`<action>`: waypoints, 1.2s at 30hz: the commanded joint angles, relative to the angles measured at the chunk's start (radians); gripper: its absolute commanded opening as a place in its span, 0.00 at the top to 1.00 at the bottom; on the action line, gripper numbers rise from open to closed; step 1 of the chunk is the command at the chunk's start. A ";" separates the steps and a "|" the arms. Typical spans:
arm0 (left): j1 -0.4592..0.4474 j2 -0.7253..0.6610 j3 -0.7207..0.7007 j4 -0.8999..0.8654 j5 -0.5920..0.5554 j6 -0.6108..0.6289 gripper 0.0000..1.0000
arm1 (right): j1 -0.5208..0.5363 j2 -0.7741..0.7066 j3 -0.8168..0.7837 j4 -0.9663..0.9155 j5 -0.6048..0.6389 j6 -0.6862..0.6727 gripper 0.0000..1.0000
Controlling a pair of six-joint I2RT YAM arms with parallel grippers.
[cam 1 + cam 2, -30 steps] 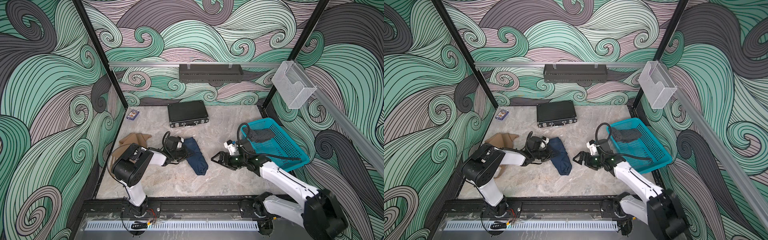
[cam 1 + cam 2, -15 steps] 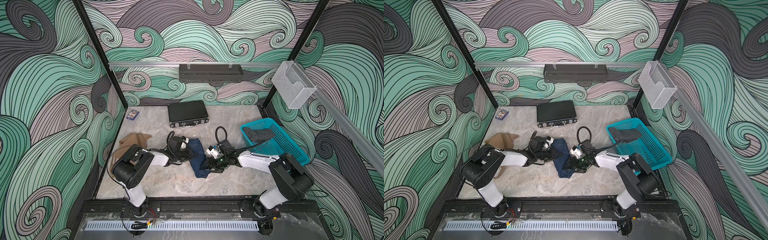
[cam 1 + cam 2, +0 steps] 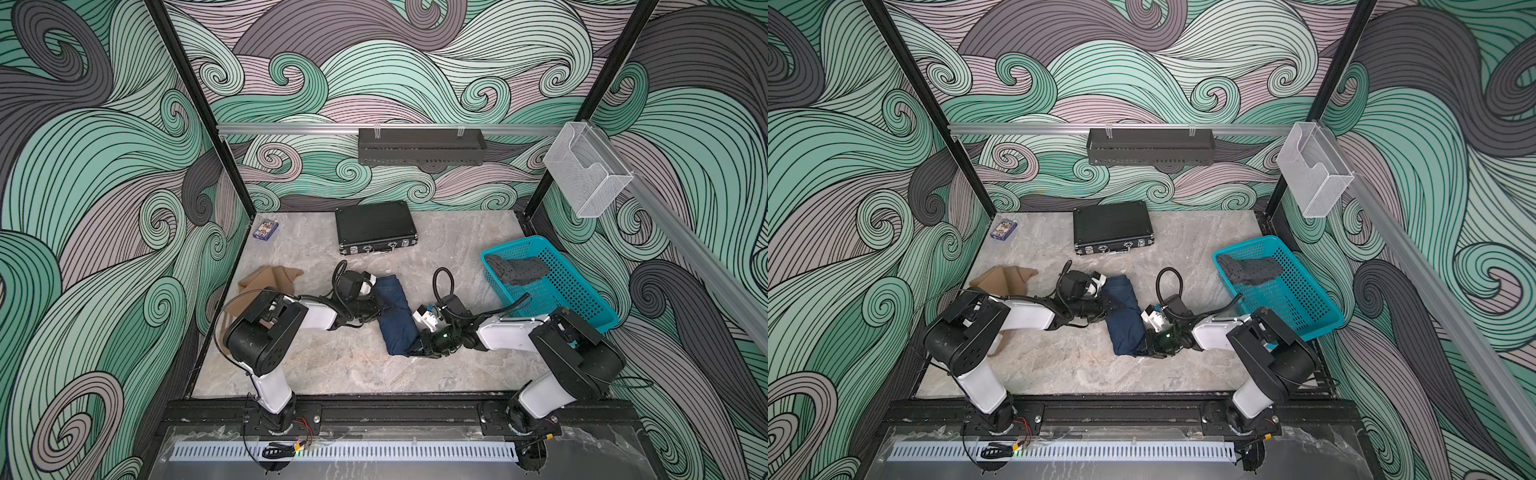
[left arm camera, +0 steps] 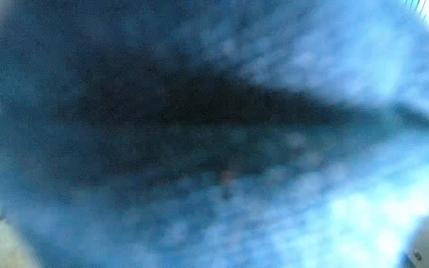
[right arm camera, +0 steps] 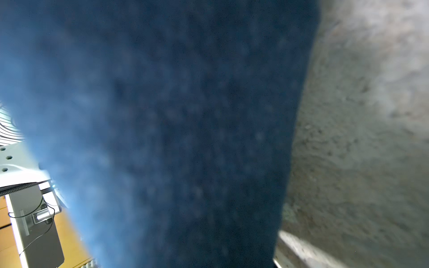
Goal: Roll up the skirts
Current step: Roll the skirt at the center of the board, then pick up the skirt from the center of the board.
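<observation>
Denim is what I work on now: the dark blue denim skirt lies in the middle of the worktop as a long, narrow bundle, already folded or rolled on itself. The left gripper is pressed into its far end, and the right gripper meets its near corner. Both wrist views are filled with blurred blue cloth, so I cannot tell how wide either gripper is, or whether it really has the cloth.

The grey dotted skirt lies in the teal basket. The tan-brown skirt lies crumpled beside the left arm, not yet rolled.

I judge that this is the second skirt, near the end of its rolling. The next move needs a firm hold on both ends, and both arms moving together so the roll does not open.
</observation>
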 commanded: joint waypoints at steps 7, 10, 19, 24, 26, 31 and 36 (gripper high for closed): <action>0.018 -0.030 0.024 0.033 -0.008 0.029 1.00 | -0.010 -0.329 -0.078 -0.276 0.208 -0.021 0.23; 0.017 -0.038 0.021 0.042 0.007 0.029 1.00 | -0.070 -0.453 -0.079 -0.259 0.191 0.025 0.01; -0.045 -0.041 0.050 0.086 0.087 0.033 1.00 | -0.138 -0.192 0.082 -0.166 0.015 -0.036 0.01; -0.070 -0.047 0.060 0.116 0.127 0.027 1.00 | -0.131 -0.054 0.066 0.042 -0.020 0.035 0.01; -0.077 -0.040 0.068 0.130 0.139 0.016 1.00 | -0.111 -0.011 0.073 0.088 -0.035 0.042 0.01; -0.083 -0.023 0.081 0.192 0.174 -0.027 1.00 | -0.089 0.061 0.029 0.295 -0.065 0.123 0.02; -0.086 -0.019 0.105 0.216 0.206 -0.057 1.00 | -0.091 0.098 -0.017 0.500 -0.085 0.192 0.42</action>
